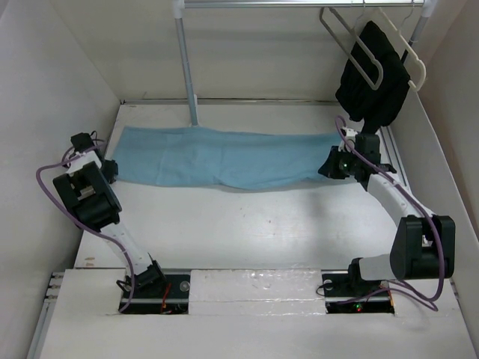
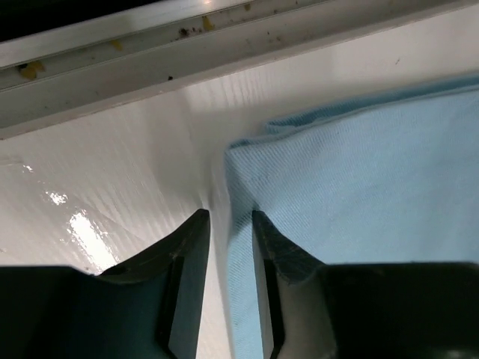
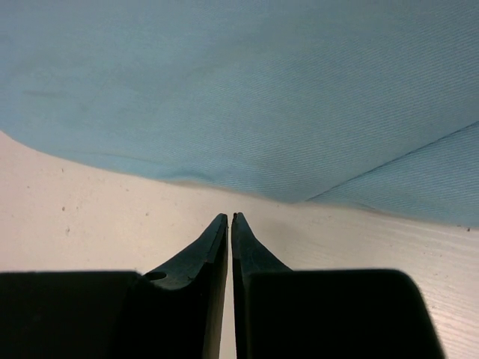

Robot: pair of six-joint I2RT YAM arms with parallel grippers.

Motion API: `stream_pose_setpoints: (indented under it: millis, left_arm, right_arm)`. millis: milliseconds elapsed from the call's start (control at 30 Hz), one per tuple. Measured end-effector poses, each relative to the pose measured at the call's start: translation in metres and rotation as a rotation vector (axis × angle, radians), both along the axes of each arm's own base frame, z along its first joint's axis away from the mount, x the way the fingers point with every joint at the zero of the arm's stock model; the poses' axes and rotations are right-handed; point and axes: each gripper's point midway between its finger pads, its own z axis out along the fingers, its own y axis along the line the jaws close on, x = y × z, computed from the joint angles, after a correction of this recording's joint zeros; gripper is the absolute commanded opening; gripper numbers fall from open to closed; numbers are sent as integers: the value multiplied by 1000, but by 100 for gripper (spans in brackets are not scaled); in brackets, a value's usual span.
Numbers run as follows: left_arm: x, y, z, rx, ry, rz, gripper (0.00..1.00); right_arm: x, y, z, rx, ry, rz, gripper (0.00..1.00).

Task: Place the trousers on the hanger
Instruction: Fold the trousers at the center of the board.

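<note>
Trousers (image 1: 224, 158) of light blue cloth are laid flat across the far half of the white table (image 1: 247, 232). They are stretched lengthwise from left to right, the left end squared off and the right end narrowing towards the right arm. The left gripper (image 2: 227, 217) is set low at the left end of the cloth. Its jaws are seen slightly parted, and the hemmed edge of the trousers runs along the narrow gap between them, so that one finger (image 2: 271, 254) is placed over blue cloth and the other over bare table. Nothing is seen to be pinched, and whether the cloth is touched by either finger cannot be told. A metal strip (image 2: 224, 37) is seen along the table's edge just beyond that corner of the cloth. The right gripper (image 3: 228, 217) is held at the right end of the trousers with its jaws pressed almost together, only a hairline slit showing, and nothing is caught between them. Its tips are pointed at the near edge of the cloth and stop just short of it, over bare table. The grey hanger (image 1: 349, 54) is seen hanging tilted under the rail (image 1: 299, 4) at the far right, apart from the trousers. Beside it are a black garment (image 1: 374, 78) and a cream-white hanger (image 1: 410, 63). An upright pole (image 1: 187, 67) is seen behind the far edge of the cloth.
</note>
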Motion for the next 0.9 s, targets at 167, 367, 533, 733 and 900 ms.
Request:
stream_pose_setpoints:
  millis: [167,367,533,733,900]
  left_arm:
    - [-1,6,12,5,-29,12,36]
    - [-6,-3,24,-8,-76,0,37]
    - [-3,-19,-6,-114,-67,-22,38]
    - [28,-14,-3,-140,-167,-24,39]
    - [45,-14,-2,-150,-201,-25,33]
  right_arm:
    - [1,-1,3,-4,-9,10,34]
    - [1,-2,6,2,-16,10,41]
    - [0,-6,12,6,-29,4,44]
    - [-6,-29,24,18,-65,-67,65]
    - [-15,-66,0,106,-15,-222,67]
